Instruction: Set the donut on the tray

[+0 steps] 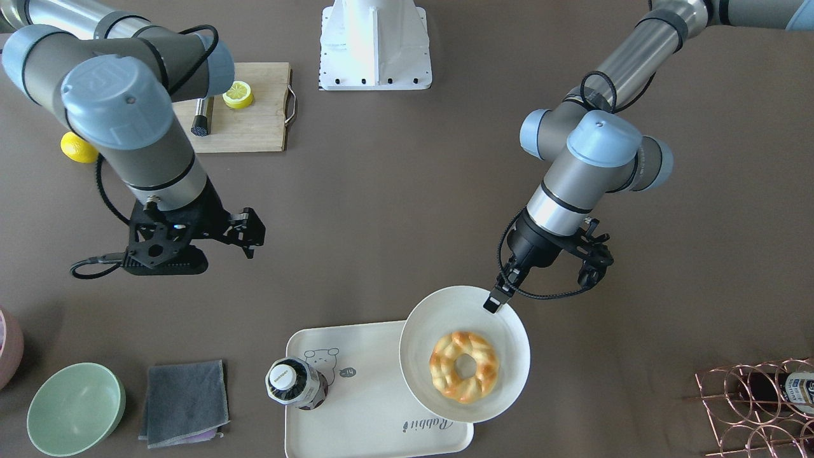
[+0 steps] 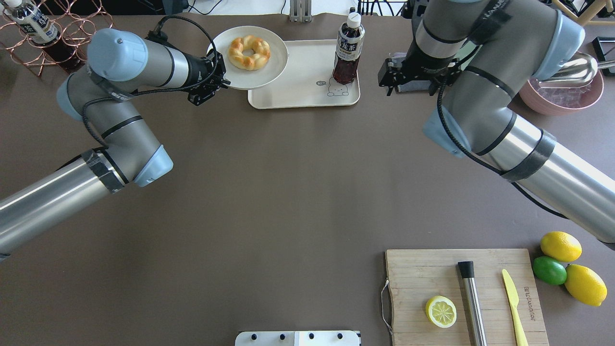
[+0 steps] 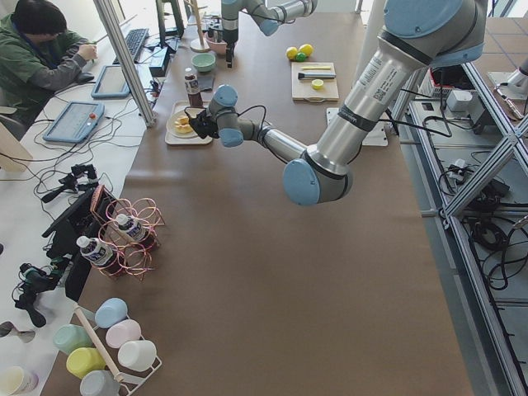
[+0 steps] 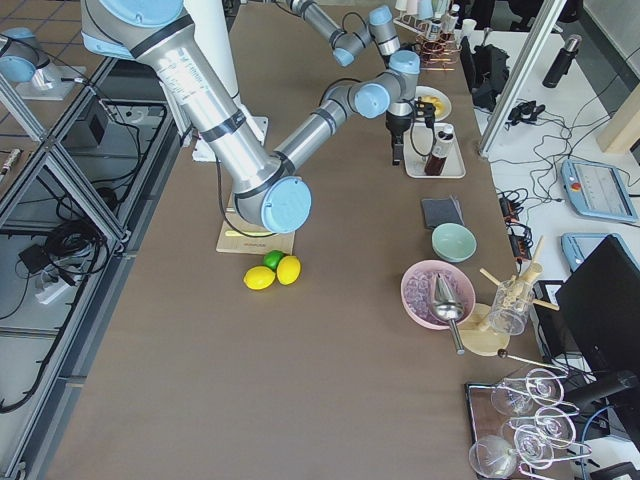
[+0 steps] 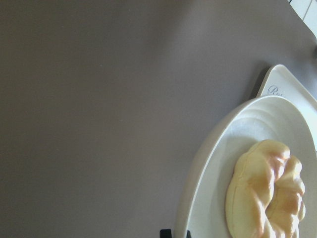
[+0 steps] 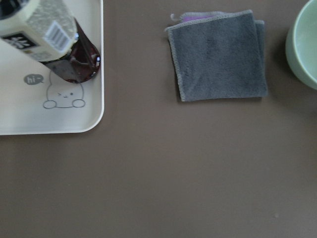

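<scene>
The donut, a braided golden ring, lies on a round white plate. The plate hangs over one end of the cream tray, which bears a bear drawing and "Rabbit" script. My left gripper is shut on the plate's rim on the side facing the robot. In the overhead view the donut sits on the plate over the tray's left end. The left wrist view shows the donut close up. My right gripper looks open and empty above the table, right of the tray.
A dark drink bottle stands on the tray by the bear drawing. A grey cloth and a green bowl lie beside the tray. A copper wire rack is at the other end. A cutting board holds a lemon half.
</scene>
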You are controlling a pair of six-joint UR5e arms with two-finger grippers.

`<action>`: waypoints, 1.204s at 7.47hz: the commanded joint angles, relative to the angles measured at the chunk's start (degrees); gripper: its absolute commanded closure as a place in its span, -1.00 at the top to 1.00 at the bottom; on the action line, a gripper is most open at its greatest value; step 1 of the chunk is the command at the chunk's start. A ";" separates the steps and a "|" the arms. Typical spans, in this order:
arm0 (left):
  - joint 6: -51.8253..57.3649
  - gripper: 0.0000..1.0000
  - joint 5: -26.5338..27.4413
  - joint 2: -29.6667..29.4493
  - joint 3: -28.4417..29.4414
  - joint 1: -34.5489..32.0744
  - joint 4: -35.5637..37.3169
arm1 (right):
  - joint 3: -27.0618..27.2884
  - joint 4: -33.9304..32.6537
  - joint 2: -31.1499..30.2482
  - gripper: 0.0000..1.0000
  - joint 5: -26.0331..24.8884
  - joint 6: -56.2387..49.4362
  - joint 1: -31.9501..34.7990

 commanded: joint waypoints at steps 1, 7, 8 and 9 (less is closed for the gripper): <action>-8.99 -1.00 11.14 -12.00 15.29 3.21 0.16 | -0.37 0.09 -9.47 1.00 10.98 -21.59 11.31; -8.94 -0.66 17.33 -17.06 20.88 8.06 0.43 | -1.43 0.00 -24.08 1.00 11.55 -49.58 23.81; -2.06 0.96 17.42 -15.57 19.92 8.58 0.43 | -1.43 0.09 -24.97 1.00 11.54 -51.01 24.87; 0.62 0.97 16.98 -12.69 16.61 8.50 0.43 | -1.43 0.09 -25.59 1.00 11.63 -51.11 25.41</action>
